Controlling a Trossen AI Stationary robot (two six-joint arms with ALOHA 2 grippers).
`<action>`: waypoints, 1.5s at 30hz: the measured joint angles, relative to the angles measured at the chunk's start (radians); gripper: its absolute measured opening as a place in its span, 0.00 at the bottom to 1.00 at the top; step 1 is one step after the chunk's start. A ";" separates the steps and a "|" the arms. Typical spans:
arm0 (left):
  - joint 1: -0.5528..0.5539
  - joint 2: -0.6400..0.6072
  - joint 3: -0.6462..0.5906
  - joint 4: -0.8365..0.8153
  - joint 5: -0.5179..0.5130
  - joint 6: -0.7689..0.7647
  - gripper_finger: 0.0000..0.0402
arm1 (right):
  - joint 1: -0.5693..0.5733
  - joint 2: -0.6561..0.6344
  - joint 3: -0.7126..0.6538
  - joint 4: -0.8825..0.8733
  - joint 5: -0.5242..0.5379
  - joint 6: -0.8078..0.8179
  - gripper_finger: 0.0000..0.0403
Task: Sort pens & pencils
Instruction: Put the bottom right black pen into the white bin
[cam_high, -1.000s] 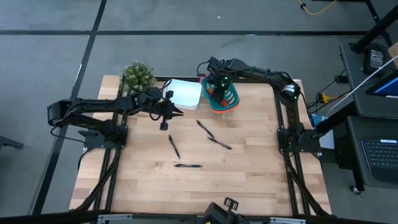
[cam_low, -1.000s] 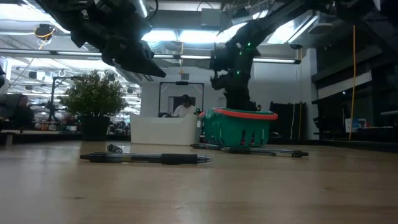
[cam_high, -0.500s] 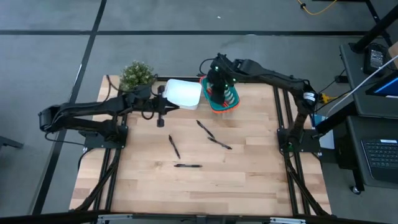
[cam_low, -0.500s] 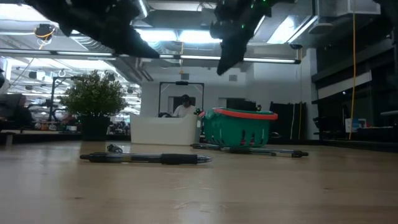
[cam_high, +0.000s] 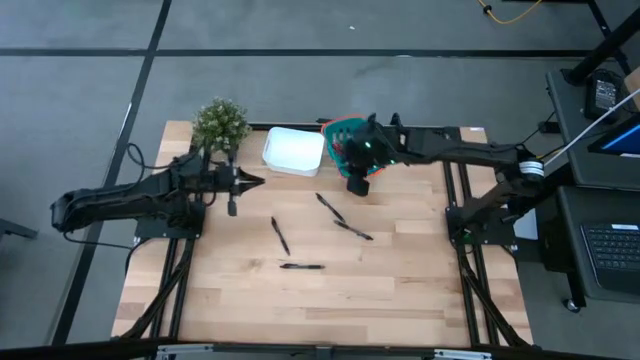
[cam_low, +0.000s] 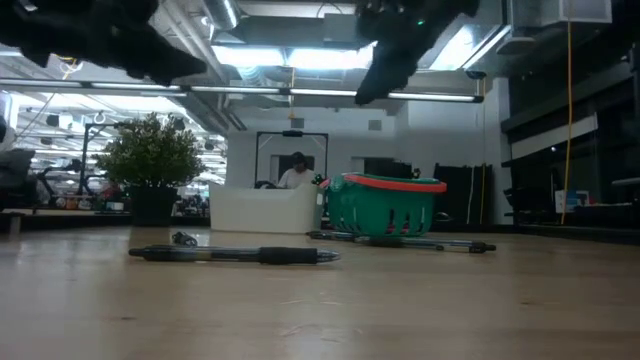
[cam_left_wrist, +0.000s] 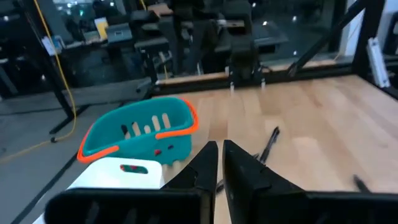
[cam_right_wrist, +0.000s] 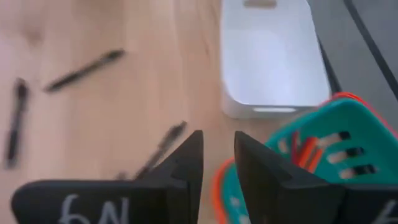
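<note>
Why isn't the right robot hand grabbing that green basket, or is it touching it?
Apart. In the low view the right end effector hangs well above the green basket, with open room showing between them.

Two dark, slender arms; green light on the right one; white marking, perhaps "N9".

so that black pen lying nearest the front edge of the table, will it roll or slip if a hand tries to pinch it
The thin black pen nearest the front edge looks round and slender, so a nudge would probably roll it across the smooth wooden table. It lies flat, leaving little height to grip, so it may slip out. It seems stiff and light, unlikely to bend.
</note>
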 joint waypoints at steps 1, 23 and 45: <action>-0.009 -0.023 -0.009 -0.006 -0.002 -0.006 0.05 | 0.014 -0.027 -0.038 0.036 0.000 0.014 0.23; -0.205 -0.056 -0.027 -0.053 -0.157 -0.069 0.03 | 0.332 -0.131 -0.324 0.207 0.002 0.414 0.23; -0.228 -0.049 -0.027 -0.052 -0.213 -0.069 0.03 | 0.323 0.062 -0.348 0.128 -0.074 0.507 0.40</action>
